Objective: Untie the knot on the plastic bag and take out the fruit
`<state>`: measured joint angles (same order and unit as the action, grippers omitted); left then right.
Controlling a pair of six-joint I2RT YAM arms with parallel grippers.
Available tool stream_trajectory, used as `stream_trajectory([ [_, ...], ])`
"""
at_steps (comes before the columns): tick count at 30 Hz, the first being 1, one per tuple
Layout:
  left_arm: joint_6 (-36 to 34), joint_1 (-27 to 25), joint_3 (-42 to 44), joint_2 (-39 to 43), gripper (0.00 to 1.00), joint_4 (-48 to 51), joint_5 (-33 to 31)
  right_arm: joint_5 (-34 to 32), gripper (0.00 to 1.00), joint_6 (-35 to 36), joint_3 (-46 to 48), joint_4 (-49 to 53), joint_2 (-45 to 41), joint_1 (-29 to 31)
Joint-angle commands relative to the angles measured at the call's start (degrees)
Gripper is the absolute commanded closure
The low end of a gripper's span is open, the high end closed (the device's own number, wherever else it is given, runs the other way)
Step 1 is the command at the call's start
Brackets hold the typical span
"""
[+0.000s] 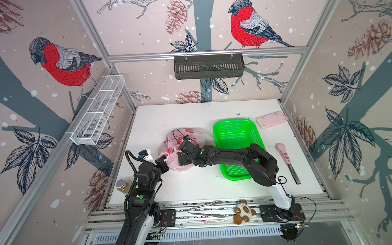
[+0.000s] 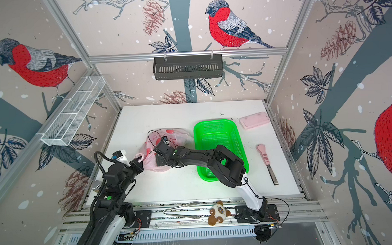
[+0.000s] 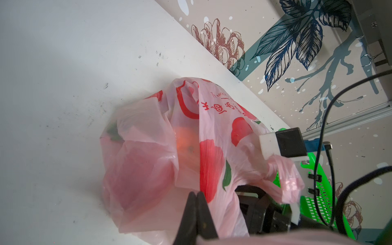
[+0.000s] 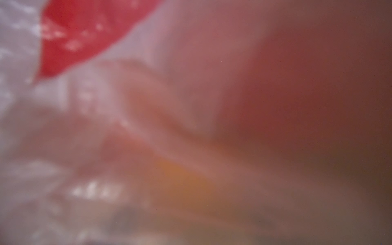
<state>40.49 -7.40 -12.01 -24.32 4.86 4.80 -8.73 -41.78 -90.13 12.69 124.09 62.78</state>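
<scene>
the plastic bag sits on the white table, just beside the green basket on the side toward the left arm. The left gripper is clamped on a pink handle loop at the bag end farthest from the basket. It is probably anchoring the bag and holding the mouth up so the film doesn't slide or collapse.

The right gripper reaches across the basket's near corner and is buried in the bag mouth. Its wrist view shows only blurred plastic with an orange smear, so it's unclear whether the jaws are spread or closed on anything.

The fruit is inside the bag: an orange shape glows through the film with a larger magenta mass next to it. No fruit is visible in the basket, which is the likely drop target. The knot can't be made out, and the handles look loose.

The table is scuffed, with dark specks. A pink case lies past the basket's far corner. A pink-handled knife lies on the side away from the bag. The walls are bird-and-pinecone wallpaper on an aluminium frame.
</scene>
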Motion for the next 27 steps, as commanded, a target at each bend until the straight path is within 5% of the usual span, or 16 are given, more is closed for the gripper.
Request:
stream_trajectory([
  [1,0.4,-0.1,0.1,-0.2,1.00,-2.6,0.4,0.2,0.20,-0.2,-0.7,-1.3,0.8,-0.2],
  [27,0.4,-0.1,0.8,-1.5,1.00,-4.4,-0.8,-0.4,0.52,2.3,-0.6,-0.3,-2.7,0.0],
])
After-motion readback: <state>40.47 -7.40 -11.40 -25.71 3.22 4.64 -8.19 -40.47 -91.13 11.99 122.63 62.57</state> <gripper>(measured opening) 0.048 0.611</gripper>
